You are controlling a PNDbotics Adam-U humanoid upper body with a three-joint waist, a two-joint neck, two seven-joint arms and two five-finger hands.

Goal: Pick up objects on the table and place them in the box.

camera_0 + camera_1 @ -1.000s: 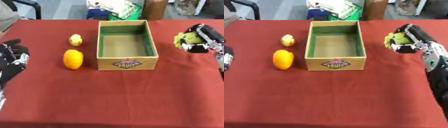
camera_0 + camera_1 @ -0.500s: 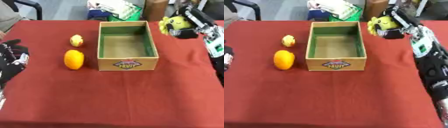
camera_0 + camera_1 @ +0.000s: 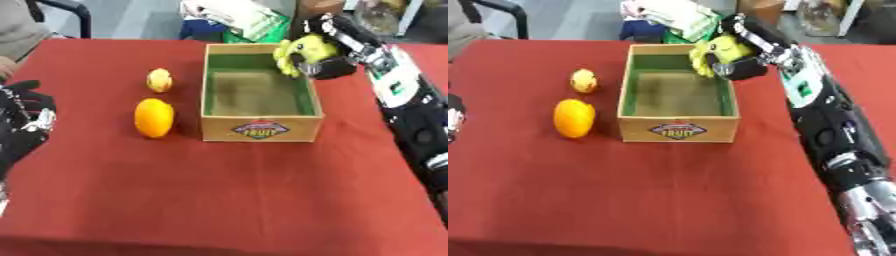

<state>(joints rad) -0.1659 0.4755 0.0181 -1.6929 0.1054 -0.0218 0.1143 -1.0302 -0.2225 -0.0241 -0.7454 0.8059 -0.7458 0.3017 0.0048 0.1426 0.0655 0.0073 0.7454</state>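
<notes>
Carried a yellow-green toy [image 3: 302,51], clasped in the curled fingers of the right hand [image 3: 328,57], above the far right corner of the box [image 3: 259,120]. Left two fruits, an orange [image 3: 154,117] and a small yellow one [image 3: 159,80], well to that hand's left beyond the box; left hand [image 3: 22,117] idle, fingers relaxed. Next, probably: lower and let go inside.

1. A table [image 3: 219,200] covered in a dark red cloth fills most of both views.
2. Beyond its far edge lies a pale grey floor [image 3: 131,20].
3. A black curved chair frame [image 3: 74,10] stands at the far left.
4. A heap of white and green packaging [image 3: 236,17] sits behind the table's far edge.
5. A brown cardboard carton [image 3: 763,7] stands just right of that heap.
6. The light is even and soft.
</notes>
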